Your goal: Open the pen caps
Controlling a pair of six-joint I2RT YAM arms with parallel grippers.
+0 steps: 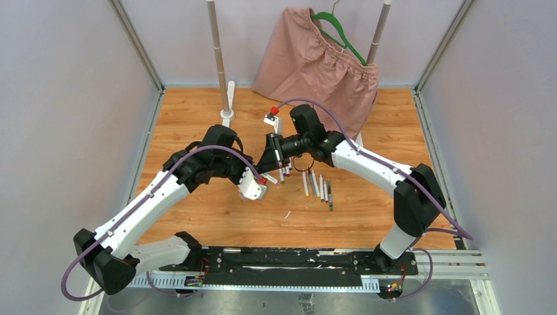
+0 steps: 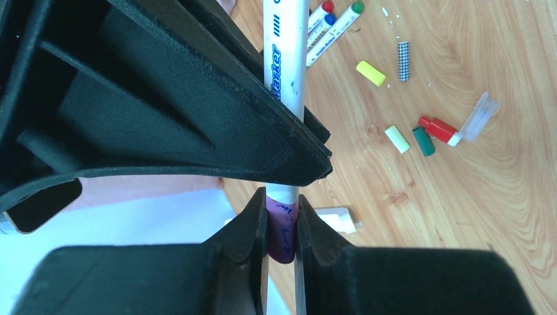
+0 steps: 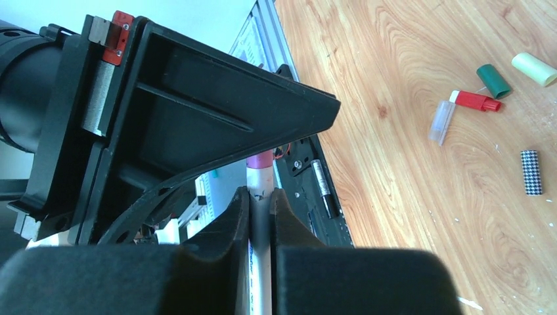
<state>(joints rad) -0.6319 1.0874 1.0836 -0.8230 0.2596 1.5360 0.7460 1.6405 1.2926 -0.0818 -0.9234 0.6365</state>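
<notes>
Uncapping in hand: left fingers (image 2: 246,226) clench the stubby purple plastic cap (image 2: 282,233), right fingers (image 3: 236,223) clench the thin white-barrelled marker pen (image 2: 286,52) just beyond. Next, I judge: pull straight apart.

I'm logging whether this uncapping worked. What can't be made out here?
Top view: the held pen, tiny between left end effector and right end effector.
Left wrist view: the pen's middle, behind the right end effector; its far end, past the top edge.
Right wrist view: most of the purple cap, behind the left end effector.
Top view: loose pens, colours too small.
</notes>
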